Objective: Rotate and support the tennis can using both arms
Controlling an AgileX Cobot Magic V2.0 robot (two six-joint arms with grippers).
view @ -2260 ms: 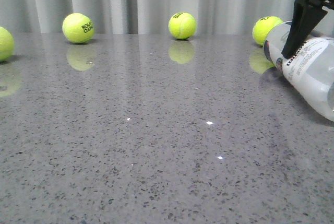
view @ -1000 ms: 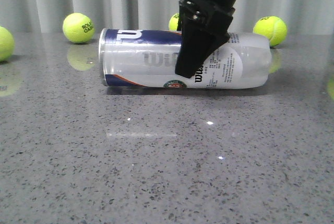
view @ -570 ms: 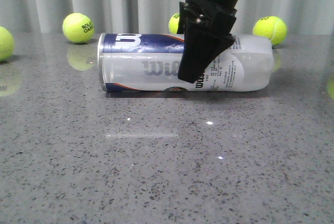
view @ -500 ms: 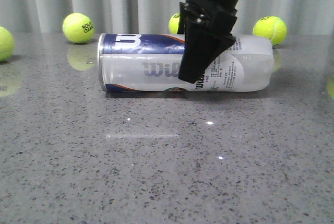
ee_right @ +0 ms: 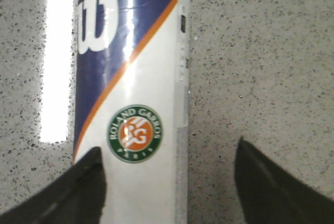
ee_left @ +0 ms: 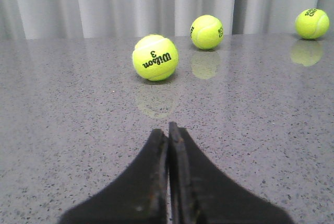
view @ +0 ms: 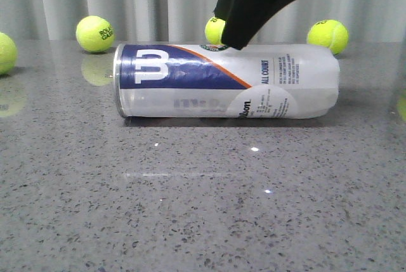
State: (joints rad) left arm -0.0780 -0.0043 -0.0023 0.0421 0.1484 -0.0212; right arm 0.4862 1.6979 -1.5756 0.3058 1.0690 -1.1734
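Observation:
The tennis can (view: pixel 225 82) lies on its side across the middle of the table, silver rim to the left, navy W panel and orange stripe facing the front. My right gripper (view: pixel 240 38) hangs just above its top. In the right wrist view the gripper (ee_right: pixel 169 150) is open wide over the can (ee_right: pixel 130 93). One finger (ee_right: pixel 86 187) overlaps the can's edge beside the Roland Garros logo (ee_right: pixel 135 132). The other finger (ee_right: pixel 271 187) is over bare table. My left gripper (ee_left: pixel 168 127) is shut and empty, low over the table, out of the front view.
Yellow-green tennis balls stand along the back by the curtain: far left (view: pixel 5 53), left (view: pixel 94 33), centre behind the can (view: pixel 216 29), right (view: pixel 327 36). Ahead of the left gripper are a near ball (ee_left: pixel 155 57) and two farther ones (ee_left: pixel 206 32) (ee_left: pixel 312 23).
The can was carried from the far right to the middle, then rolled so the W panel now faces front. The right gripper has lifted off the can's front and opened.

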